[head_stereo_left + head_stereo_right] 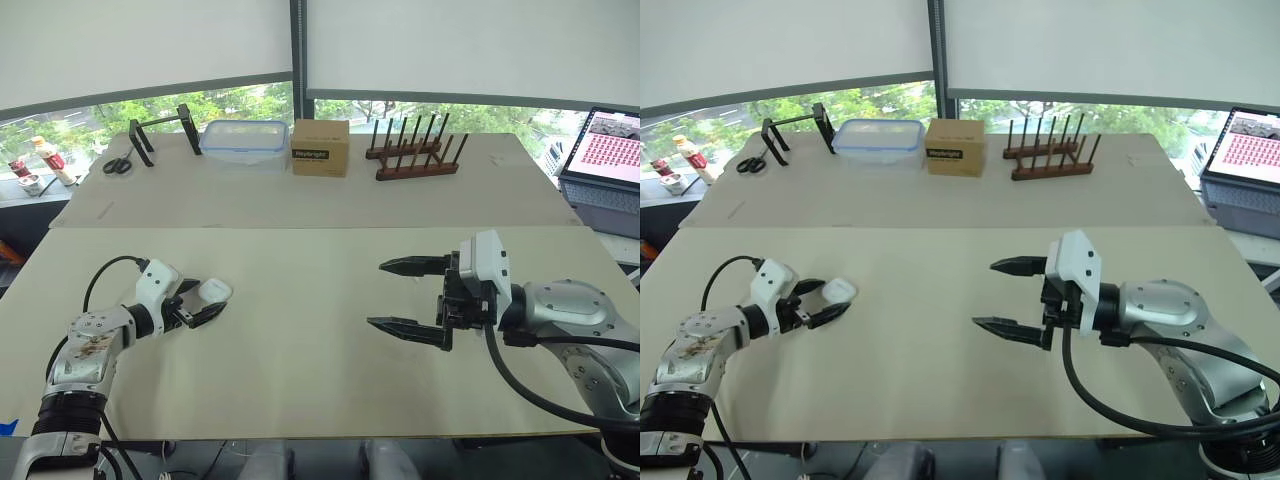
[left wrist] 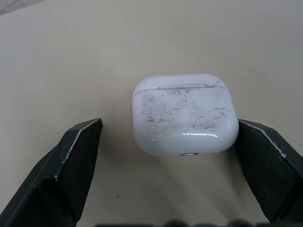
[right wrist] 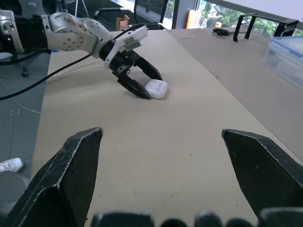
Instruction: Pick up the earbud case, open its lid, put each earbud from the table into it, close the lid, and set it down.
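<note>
The white earbud case (image 1: 216,290) lies on the beige table (image 1: 300,380) at the front left, lid closed and its surface scuffed (image 2: 184,113). My left gripper (image 1: 204,302) is open around it, one black finger on each side. In the left wrist view one finger (image 2: 265,161) is right against the case and the other finger (image 2: 71,161) stands apart from it. My right gripper (image 1: 379,294) hovers open over the right half of the table, well away from the case, with nothing between its fingers. The right wrist view shows the case (image 3: 156,88) and the left gripper far ahead.
A second table at the back holds scissors (image 1: 117,166), a black stand (image 1: 160,130), a clear plastic container (image 1: 243,138), a cardboard box (image 1: 320,147) and a wooden peg rack (image 1: 415,150). A laptop (image 1: 610,150) sits at the far right.
</note>
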Robot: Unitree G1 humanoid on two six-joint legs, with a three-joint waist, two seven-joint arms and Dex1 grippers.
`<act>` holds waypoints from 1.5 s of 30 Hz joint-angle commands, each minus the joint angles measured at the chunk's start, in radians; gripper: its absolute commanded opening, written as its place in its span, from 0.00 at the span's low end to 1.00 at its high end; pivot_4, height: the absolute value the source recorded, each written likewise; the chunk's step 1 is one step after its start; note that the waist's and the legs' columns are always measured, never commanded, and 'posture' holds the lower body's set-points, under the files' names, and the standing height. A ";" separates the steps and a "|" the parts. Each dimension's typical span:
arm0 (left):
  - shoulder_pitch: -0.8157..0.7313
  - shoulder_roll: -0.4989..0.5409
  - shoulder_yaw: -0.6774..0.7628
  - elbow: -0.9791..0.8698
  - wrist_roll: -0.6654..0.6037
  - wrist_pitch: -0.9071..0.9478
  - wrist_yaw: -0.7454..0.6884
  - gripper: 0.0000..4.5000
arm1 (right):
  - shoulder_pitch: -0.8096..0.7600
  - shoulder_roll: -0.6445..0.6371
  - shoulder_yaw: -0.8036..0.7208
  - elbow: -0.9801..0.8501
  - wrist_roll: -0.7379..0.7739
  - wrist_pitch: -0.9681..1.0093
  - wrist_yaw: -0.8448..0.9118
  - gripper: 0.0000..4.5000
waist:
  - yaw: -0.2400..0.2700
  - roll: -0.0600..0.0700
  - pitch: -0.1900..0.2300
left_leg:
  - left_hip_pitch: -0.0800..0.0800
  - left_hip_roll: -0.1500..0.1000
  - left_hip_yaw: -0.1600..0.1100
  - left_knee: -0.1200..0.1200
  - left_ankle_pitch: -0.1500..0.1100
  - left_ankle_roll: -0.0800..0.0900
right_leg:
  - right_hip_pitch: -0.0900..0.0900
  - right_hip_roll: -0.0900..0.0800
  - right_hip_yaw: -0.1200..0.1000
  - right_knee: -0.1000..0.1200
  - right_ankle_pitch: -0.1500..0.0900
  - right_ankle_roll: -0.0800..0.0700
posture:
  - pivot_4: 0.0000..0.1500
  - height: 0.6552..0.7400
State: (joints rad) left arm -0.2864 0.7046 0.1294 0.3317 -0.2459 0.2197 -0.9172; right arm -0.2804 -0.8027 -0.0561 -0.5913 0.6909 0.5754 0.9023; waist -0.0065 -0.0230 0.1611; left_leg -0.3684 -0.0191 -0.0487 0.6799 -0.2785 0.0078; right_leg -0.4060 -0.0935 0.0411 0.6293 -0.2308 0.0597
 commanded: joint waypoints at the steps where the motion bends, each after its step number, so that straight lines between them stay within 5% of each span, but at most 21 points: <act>1: -0.022 -0.002 -0.026 0.032 0.023 0.003 -0.002 1.00 | -0.027 0.006 -0.015 -0.021 0.023 0.005 -0.007 0.99 | 0.002 0.000 0.000 | 0.000 0.000 0.000 0.000 0.000 0.000 | 0.000 0.000 0.000 0.000 0.000 0.000 | 1.00 1.00; 22: 0.079 -0.055 -0.017 -0.089 0.018 0.107 0.082 1.00 | -0.120 0.061 0.012 0.027 0.007 -0.004 -0.018 0.99 | 0.001 0.000 0.000 | 0.000 0.000 0.000 0.000 0.000 0.000 | 0.000 -0.001 0.000 0.000 0.000 0.000 | 1.00 1.00; 28: 0.021 -0.058 -0.054 0.022 0.055 0.043 0.059 0.56 | -0.113 0.059 0.011 0.023 0.013 0.003 -0.023 1.00 | 0.006 0.002 -0.001 | 0.001 -0.001 0.000 0.000 0.000 0.000 | 0.001 -0.001 0.000 0.000 0.000 0.000 | 1.00 1.00; 38: 0.009 -0.074 -0.060 -0.033 -0.002 -0.092 -0.067 0.57 | -0.081 0.034 0.006 0.009 0.018 0.046 -0.040 1.00 | 0.010 0.004 -0.002 | 0.000 -0.001 0.000 0.000 0.000 0.000 | 0.000 -0.001 0.000 -0.001 0.000 0.000 | 1.00 1.00; 45: -0.099 -0.191 -0.169 -0.226 -0.006 -0.349 -0.179 0.57 | -0.145 0.061 -0.017 0.034 0.282 0.444 -0.240 1.00 | 0.015 -0.002 0.002 | -0.006 0.000 -0.001 0.002 0.001 -0.001 | -0.003 -0.003 0.000 -0.003 0.004 0.000 | 1.00 1.00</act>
State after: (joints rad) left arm -0.3604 0.5109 -0.0398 0.1614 -0.2458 -0.0540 -1.0794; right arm -0.3999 -0.7530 -0.0352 -0.5512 0.8821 0.9415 0.7140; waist 0.0083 -0.0250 0.1630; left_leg -0.3757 -0.0186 -0.0495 0.6814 -0.2774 0.0064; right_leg -0.4108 -0.0959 0.0409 0.6259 -0.2261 0.0596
